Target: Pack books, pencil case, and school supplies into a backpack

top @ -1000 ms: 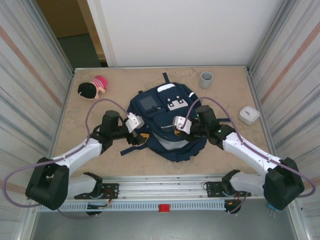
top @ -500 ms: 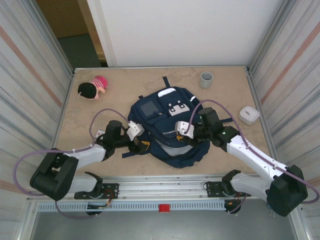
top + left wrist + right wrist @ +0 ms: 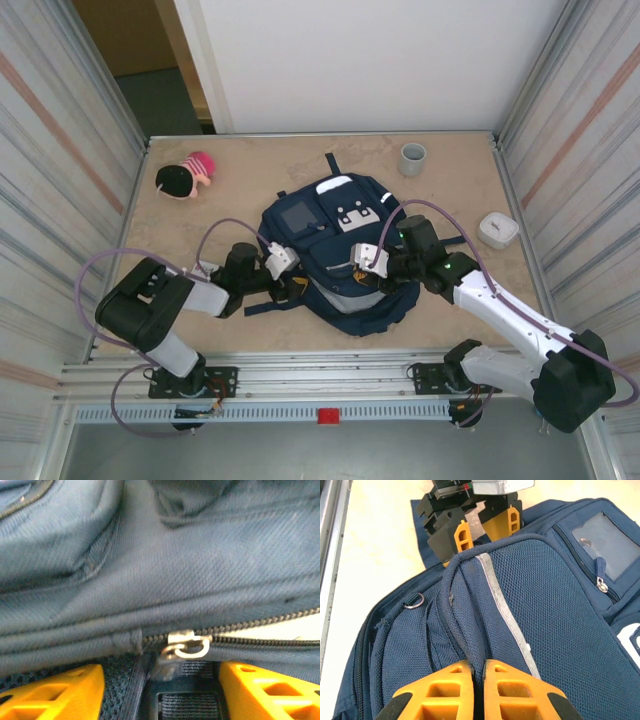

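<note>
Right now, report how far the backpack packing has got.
Done: unconfirmed; the navy-blue fabric backpack hides its contents. In hand: the right gripper pinches a fabric ridge, the open left gripper straddles the silver zipper slider. Left: likely zipping shut, since the track beyond the slider gapes.

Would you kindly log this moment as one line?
left claw: open, straddling zipper pull | right claw: shut on backpack fold

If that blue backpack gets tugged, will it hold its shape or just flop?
Probably flops: the backpack fabric puckers into a soft ridge where the right gripper pinches it. Lying flat and wide, it should drag rather than roll or tip.
</note>
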